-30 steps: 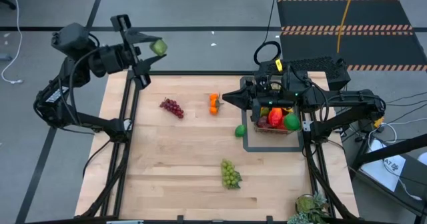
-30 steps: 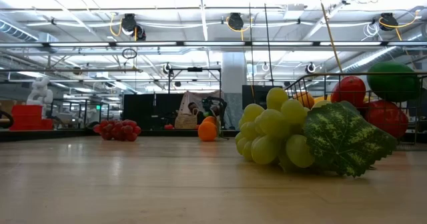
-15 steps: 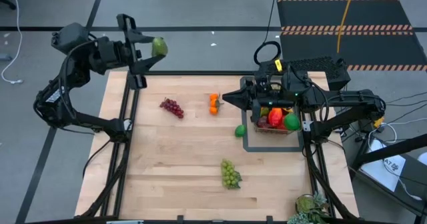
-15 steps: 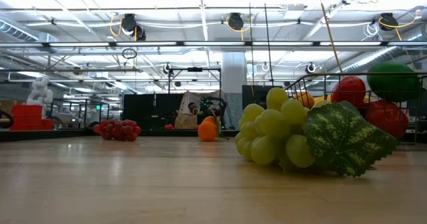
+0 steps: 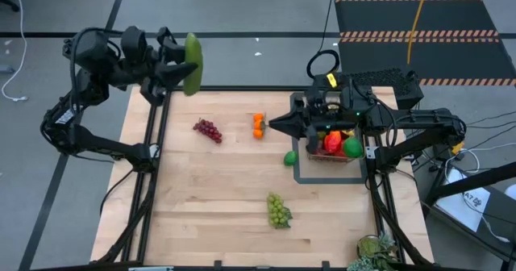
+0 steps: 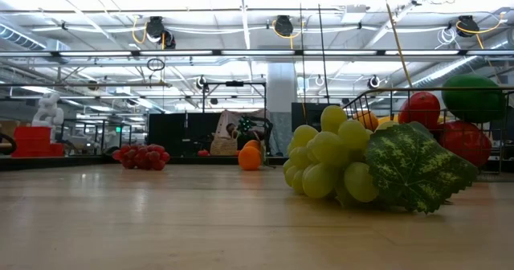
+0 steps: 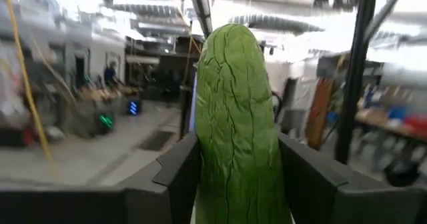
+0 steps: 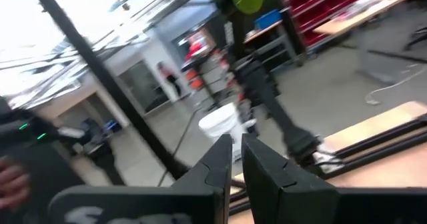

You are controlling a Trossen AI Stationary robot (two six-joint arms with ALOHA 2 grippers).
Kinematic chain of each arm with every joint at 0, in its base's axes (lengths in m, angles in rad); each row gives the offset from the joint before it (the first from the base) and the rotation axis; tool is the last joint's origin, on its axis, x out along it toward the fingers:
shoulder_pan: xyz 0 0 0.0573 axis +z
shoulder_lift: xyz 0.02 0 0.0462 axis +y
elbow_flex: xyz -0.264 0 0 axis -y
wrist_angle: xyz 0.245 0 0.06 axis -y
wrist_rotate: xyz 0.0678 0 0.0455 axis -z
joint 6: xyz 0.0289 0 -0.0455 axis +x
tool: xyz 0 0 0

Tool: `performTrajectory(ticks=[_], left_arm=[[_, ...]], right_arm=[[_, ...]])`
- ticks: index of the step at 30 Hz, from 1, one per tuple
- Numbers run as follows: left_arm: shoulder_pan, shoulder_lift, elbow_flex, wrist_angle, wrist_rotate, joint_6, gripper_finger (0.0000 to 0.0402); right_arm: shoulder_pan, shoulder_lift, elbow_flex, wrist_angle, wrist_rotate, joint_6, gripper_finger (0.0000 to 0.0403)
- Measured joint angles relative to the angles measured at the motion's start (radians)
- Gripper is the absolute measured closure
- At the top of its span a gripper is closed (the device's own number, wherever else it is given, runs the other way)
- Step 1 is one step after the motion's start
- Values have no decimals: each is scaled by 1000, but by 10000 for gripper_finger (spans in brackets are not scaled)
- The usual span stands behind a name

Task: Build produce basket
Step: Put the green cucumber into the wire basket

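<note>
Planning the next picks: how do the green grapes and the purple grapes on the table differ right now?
The green grapes lie toward the near edge of the table; the purple grapes lie toward the far left. The green bunch is larger and shows a leaf; the purple bunch looks smaller, with no leaf visible. Both rest loose on the wood, outside the basket, neither touched by a gripper.

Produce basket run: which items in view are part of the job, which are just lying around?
Job:
- cucumber, held in left gripper
- basket, part filled
- purple grapes
- oranges
- lime
- green grapes
- right gripper, shut and empty beside basket

Lying about:
- flat dark tray frame under basket
- leafy greens off the table's corner
</note>
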Motion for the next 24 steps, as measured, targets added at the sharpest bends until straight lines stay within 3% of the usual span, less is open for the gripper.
performTrajectory(ticks=[7,19,24], left_arm=[[0,0,0,-34,0,-301,218],[0,0,0,-58,0,-570,218],[0,0,0,-58,0,-694,218]], right_arm=[[-3,0,0,0,-85,4,376],[-1,0,0,1,-392,5,376],[-1,0,0,0,-446,5,376]])
